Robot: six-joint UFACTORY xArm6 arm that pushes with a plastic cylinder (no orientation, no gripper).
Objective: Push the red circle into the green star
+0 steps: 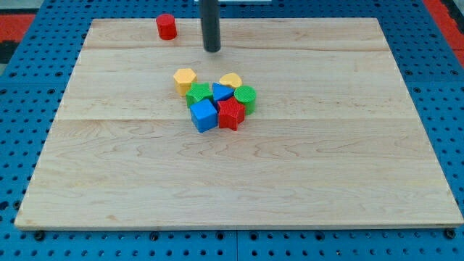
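The red circle (167, 26) stands alone near the board's top edge, left of centre. The green star (198, 94) sits on the left side of a cluster of blocks in the middle of the board. My tip (212, 50) is on the board to the right of the red circle and slightly below it, about a block's width or two away, not touching it. The tip is above the cluster and apart from it.
The cluster also holds a yellow hexagon (184, 79), a yellow block (230, 80), a blue triangle (222, 91), a green circle (245, 97), a blue cube (204, 115) and a red star (231, 114). The wooden board (109, 167) lies on a blue pegboard.
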